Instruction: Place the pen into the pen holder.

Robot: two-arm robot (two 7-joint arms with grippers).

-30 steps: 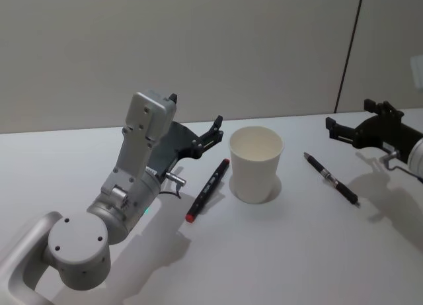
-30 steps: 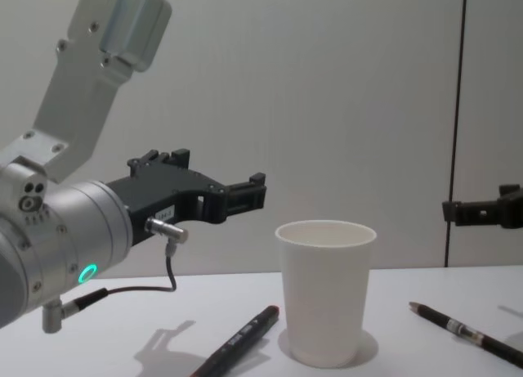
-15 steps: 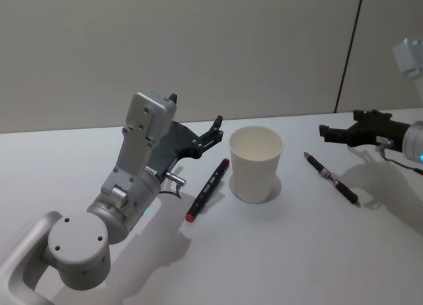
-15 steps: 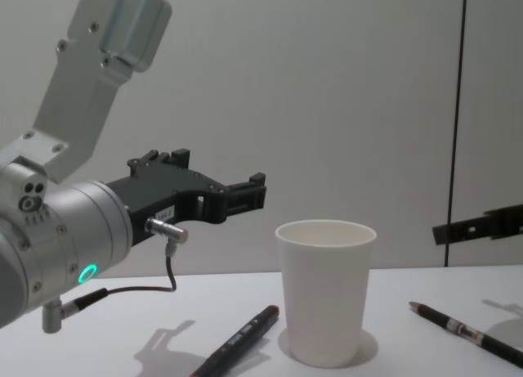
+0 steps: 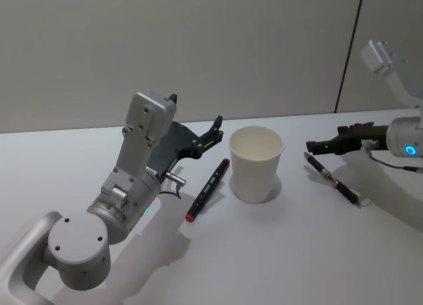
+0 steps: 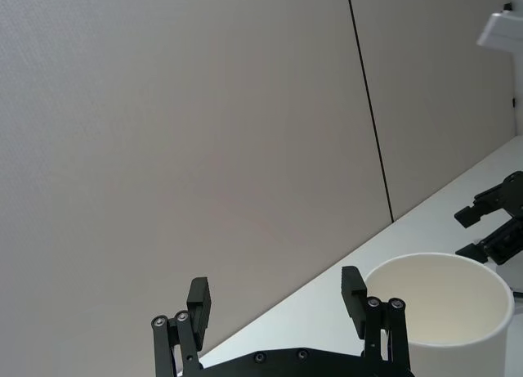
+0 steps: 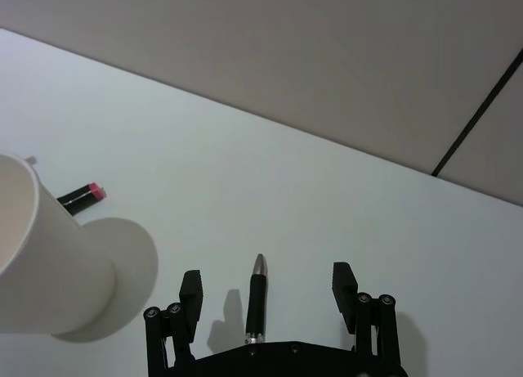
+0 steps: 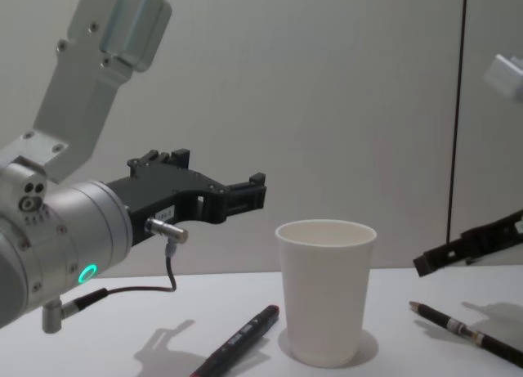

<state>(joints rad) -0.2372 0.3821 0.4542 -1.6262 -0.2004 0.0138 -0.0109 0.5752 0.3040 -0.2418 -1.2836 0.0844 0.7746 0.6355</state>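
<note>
Paper cup, white and tapered (image 5: 256, 163), stands on my table (image 5: 277, 252). Slim black silver-tipped pen (image 5: 332, 180) lies to its right. Right gripper (image 5: 310, 145) hovers above the pen; its wrist view shows jaws wide, pen framed between. Left gripper (image 6: 276, 295), also wide, hangs left of cup.

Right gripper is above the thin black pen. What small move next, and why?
Probably lower the right gripper down around the thin black pen. Its fingers are open, the pen lines up between them, and the gripper hangs above it. The left gripper hovers open left of the cup.
</note>
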